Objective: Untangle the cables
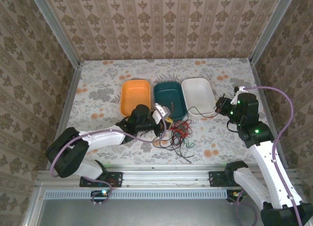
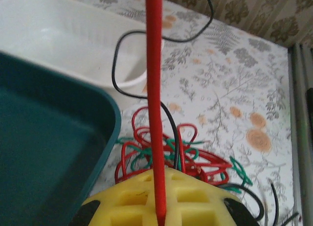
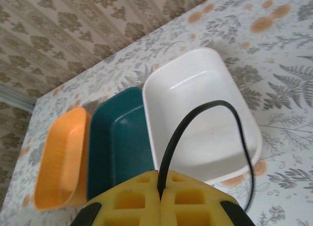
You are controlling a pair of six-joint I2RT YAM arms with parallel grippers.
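The cables lie in a red, green and black tangle on the flowered table in front of the teal tray. My left gripper hovers at the tangle's left edge. Its yellow pads are shut on a red cable that runs taut and straight away from the left gripper, above the tangle. My right gripper stands right of the white tray, shut on a black cable that arches out of the right gripper and trails as a thin black cable toward the tangle.
Three trays sit in a row behind the tangle: orange, teal and white. A black cable loops over the white tray's near rim. A metal rail borders the table's front edge.
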